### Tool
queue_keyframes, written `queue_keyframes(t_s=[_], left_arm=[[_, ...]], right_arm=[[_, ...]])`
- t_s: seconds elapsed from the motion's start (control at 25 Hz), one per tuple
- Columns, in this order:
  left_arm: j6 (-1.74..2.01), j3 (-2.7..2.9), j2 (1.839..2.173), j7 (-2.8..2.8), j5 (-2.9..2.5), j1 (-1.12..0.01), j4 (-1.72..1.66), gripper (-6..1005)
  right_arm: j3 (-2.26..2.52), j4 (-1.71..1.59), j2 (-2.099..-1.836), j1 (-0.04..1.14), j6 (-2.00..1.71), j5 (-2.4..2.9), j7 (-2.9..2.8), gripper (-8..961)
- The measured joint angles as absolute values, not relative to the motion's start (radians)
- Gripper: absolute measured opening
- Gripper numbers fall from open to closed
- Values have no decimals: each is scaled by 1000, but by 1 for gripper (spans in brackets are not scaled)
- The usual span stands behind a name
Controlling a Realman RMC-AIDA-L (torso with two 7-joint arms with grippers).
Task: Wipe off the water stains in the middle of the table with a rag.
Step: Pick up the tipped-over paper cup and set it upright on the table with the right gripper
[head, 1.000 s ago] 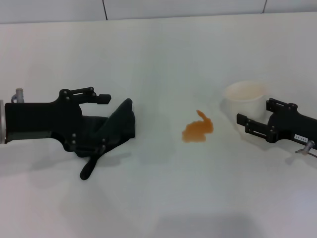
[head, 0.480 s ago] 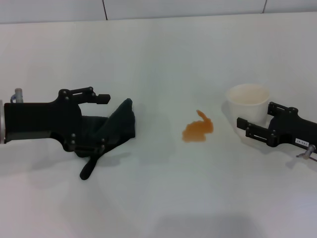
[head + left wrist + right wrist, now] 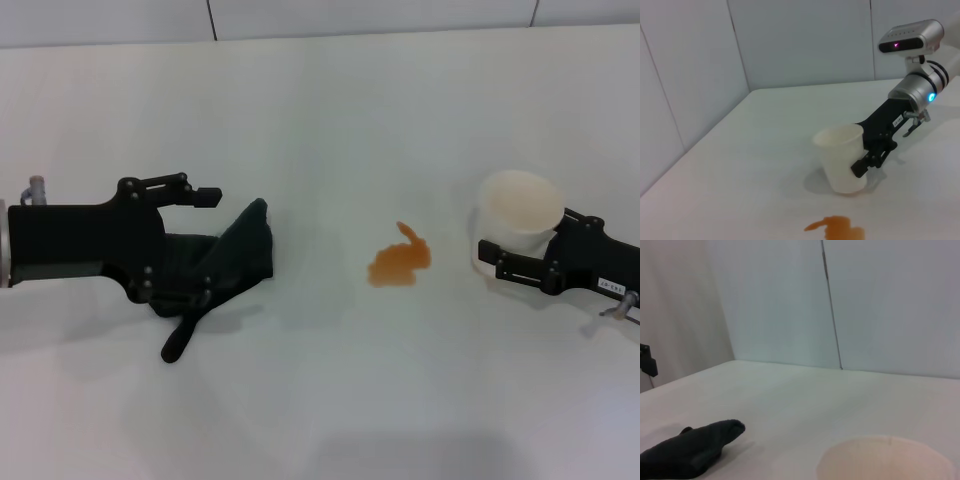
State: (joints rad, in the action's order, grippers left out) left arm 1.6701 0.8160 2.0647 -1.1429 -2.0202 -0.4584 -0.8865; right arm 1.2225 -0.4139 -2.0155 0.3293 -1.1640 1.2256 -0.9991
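On the table's [image 3: 330,120] left side, the left gripper [image 3: 200,245] hovers open above the rag [image 3: 225,265], whose long axis runs diagonally, narrow tail toward the near edge. Mid-table sit the water stains [image 3: 400,265]. At right, the right gripper [image 3: 520,255] opens beside the tilted white cup [image 3: 515,215].

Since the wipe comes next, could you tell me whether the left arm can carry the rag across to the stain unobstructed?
Probably yes: only bare table lies between the rag at the left gripper and the water stains.
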Motion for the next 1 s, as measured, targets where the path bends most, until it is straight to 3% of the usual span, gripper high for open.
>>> queue_keyframes(t_s=[1.0], left_arm=[[1667, 816, 2065, -1151, -2020, -453, -898, 855]], right_arm=[[1222, -400, -2011, 297, -1142, 1233, -1000, 864]])
